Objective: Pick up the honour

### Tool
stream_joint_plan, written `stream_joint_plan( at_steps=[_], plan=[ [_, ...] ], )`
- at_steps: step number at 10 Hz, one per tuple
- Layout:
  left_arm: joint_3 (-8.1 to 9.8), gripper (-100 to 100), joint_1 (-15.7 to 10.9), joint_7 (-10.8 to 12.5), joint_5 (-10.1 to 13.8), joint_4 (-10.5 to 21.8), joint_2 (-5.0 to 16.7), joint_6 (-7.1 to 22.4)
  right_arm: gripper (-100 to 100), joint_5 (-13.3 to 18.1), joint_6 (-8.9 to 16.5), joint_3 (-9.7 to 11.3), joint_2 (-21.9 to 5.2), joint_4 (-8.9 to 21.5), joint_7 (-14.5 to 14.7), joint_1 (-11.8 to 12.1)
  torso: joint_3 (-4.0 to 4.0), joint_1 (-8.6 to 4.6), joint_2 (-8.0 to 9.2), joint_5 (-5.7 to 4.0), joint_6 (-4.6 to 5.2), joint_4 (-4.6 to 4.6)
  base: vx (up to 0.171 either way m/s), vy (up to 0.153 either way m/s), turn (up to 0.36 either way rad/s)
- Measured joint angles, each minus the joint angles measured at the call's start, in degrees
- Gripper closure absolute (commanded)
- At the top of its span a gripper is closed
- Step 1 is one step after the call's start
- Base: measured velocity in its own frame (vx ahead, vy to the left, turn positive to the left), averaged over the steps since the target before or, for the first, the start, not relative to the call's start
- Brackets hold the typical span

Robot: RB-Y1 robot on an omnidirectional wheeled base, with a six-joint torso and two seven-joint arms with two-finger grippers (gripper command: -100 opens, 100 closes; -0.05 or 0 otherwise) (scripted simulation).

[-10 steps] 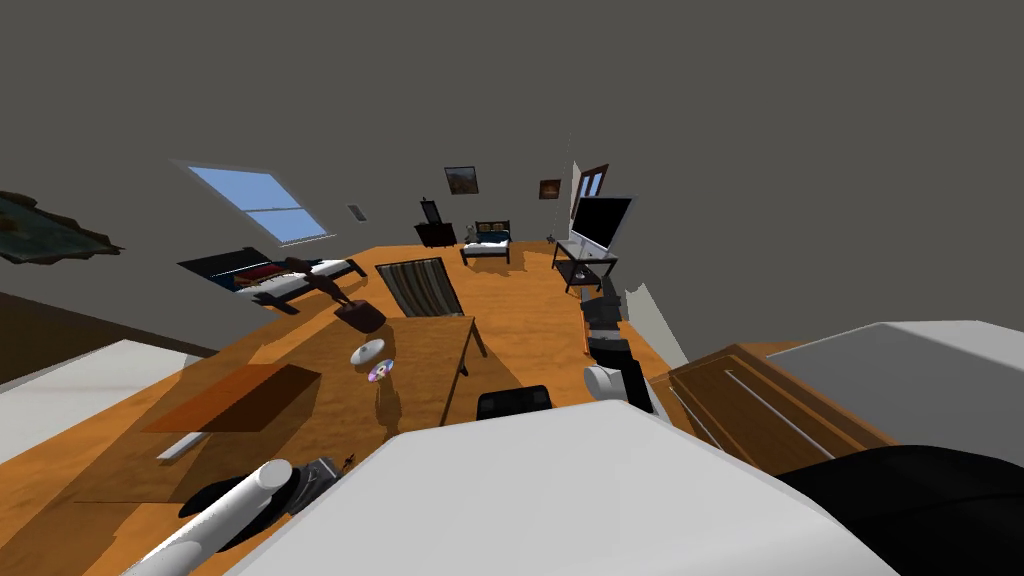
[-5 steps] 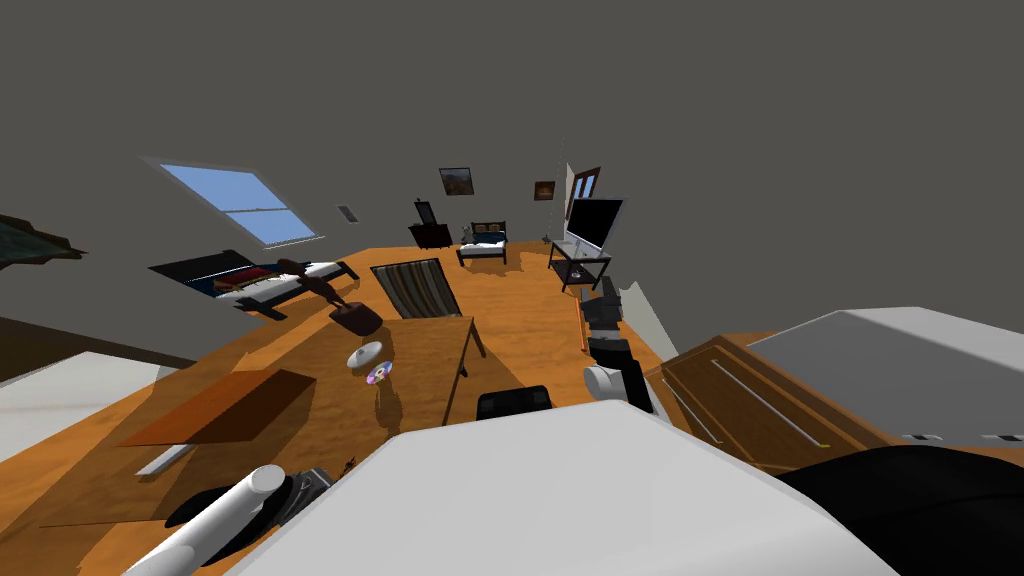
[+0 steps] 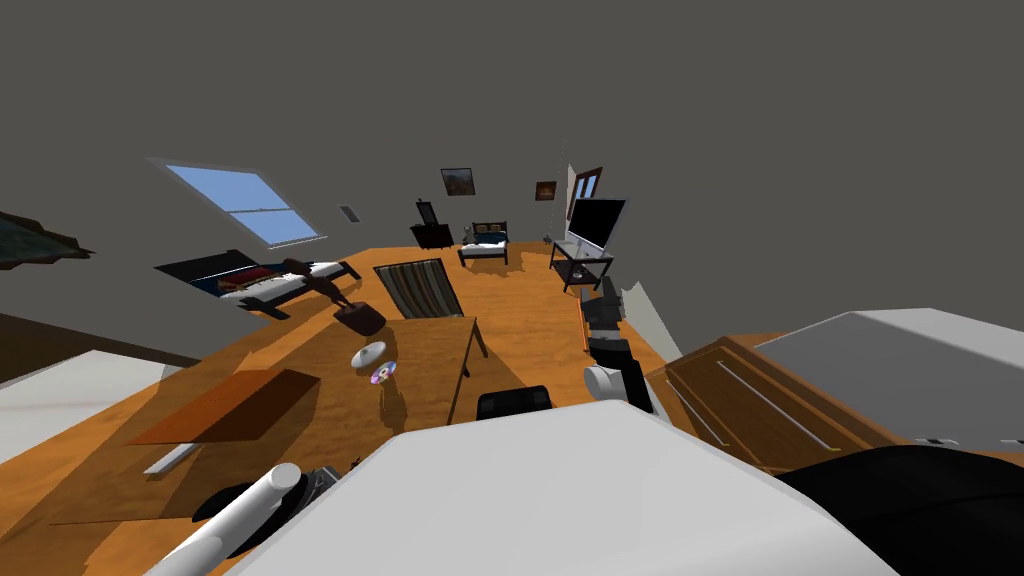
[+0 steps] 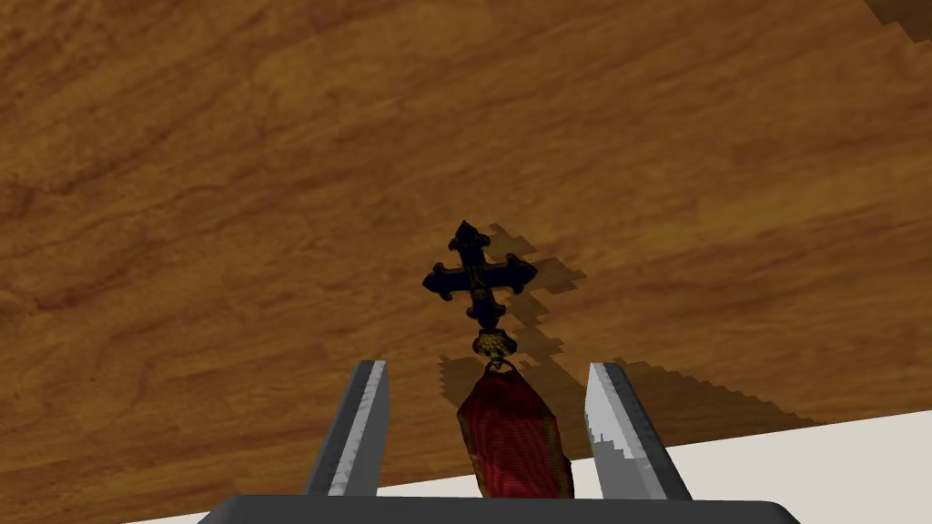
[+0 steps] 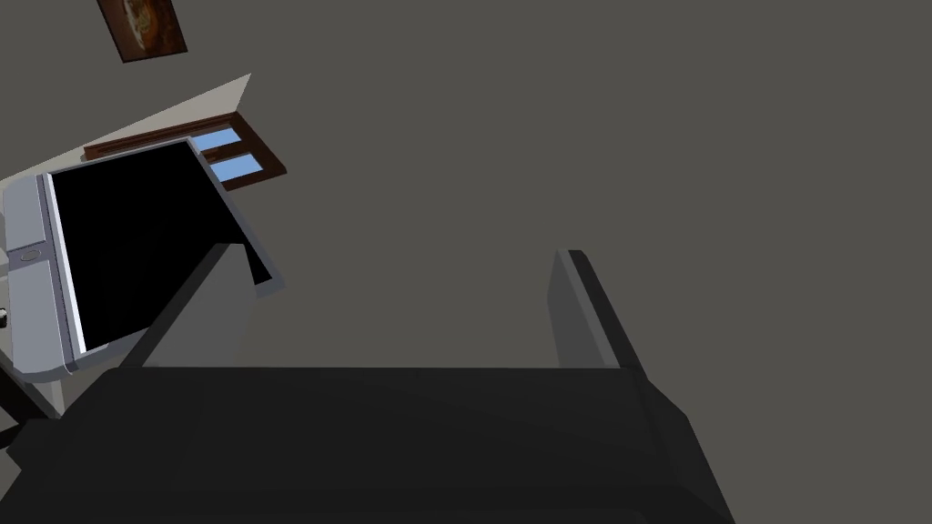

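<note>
My left gripper hangs above the wooden table, fingers apart astride the cross medal's red ribbon, not touching it. My right gripper is spread too.

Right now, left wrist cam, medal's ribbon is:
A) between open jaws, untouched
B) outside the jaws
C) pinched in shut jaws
A: the red ribbon lies in the gap between the open left jaws, clear of both; the dark cross sits past their tips, over the wooden table.
</note>
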Motion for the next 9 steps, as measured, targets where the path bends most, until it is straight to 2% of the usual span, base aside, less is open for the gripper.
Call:
stream_joint_plan(
  at_steps=[3, 4, 5, 6, 7, 8, 9],
  plan=[
    [0.02, 100, 0.0, 0.0, 0.0, 0.0, 0.0, 0.0, 0, 0.0, 0.0, 0.0, 0.0, 0.0, 0.0, 0.0, -0.02, 0.20, -0.02, 0.13, 0.02, -0.02, 0.000, 0.000, 0.000],
    [0.02, 0, 0.0, 0.0, 0.0, 0.0, 0.0, 0.0, 0, 0.0, 0.0, 0.0, 0.0, 0.0, 0.0, 0.0, -0.02, 0.22, -0.02, 0.14, 0.02, -0.02, 0.000, 0.000, 0.000],
    [0.02, 100, 0.0, 0.0, 0.0, 0.0, 0.0, 0.0, 0, 0.0, 0.0, 0.0, 0.0, 0.0, 0.0, 0.0, -0.02, 0.22, -0.03, 0.14, 0.02, -0.02, -0.007, -0.036, -0.020],
    [-0.14, 100, 0.8, 0.1, 0.9, -1.0, 1.0, 0.3, 0, 0.0, 0.0, 0.0, 0.0, 0.0, 0.0, 0.0, -0.01, 0.11, 0.00, 0.10, 0.01, -0.02, -0.019, -0.070, -0.012],
    [-0.29, 100, 0.4, -0.5, 2.0, -0.3, 1.7, 0.9, 0, 0.0, 0.0, 0.0, 0.0, 0.0, 0.0, 0.0, 0.00, -0.02, 0.02, 0.09, 0.03, -0.01, -0.014, -0.056, -0.005],
    [-0.64, 100, 0.7, -0.1, 2.4, -1.2, 2.6, 1.3, 0, 0.0, 0.0, 0.0, 0.0, 0.0, 0.0, 0.0, 0.00, -0.01, 0.02, 0.09, 0.02, -0.02, -0.004, -0.020, 0.002],
    [-0.69, 0, 0.8, 0.1, 2.4, -1.4, 2.6, 1.4, 0, 0.0, 0.0, 0.0, 0.0, 0.0, 0.0, 0.0, -0.02, 0.11, -0.01, 0.13, 0.01, -0.03, -0.001, -0.005, 0.000]
  ],
)
